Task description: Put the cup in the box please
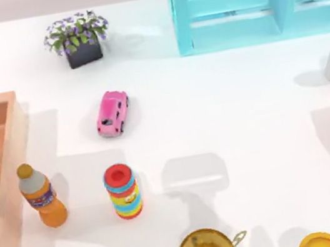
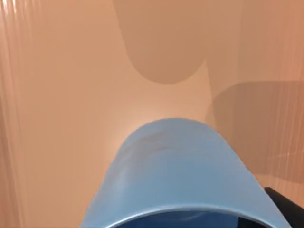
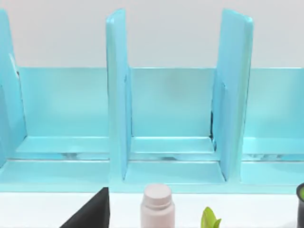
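Left wrist view: the cup (image 2: 175, 175) sits right at my left fingers, blue wall and rim close up against the camera, long axis running away from me toward the orange-brown floor of the box (image 2: 57, 118). Judging by that, it's carried over the box interior, not resting on the floor; its shadow falls on the floor beyond it. A dark bit at the cup's side is probably one finger, but I can't tell how the left fingers are set. In the top view the box (image 1: 17, 132) sits at the tabletop's left edge, so the left arm is the nearer one. Next call: lower along that axis, then release. Right arm parked facing the turquoise cabinet (image 3: 118, 95); its fingers' state can't be told.
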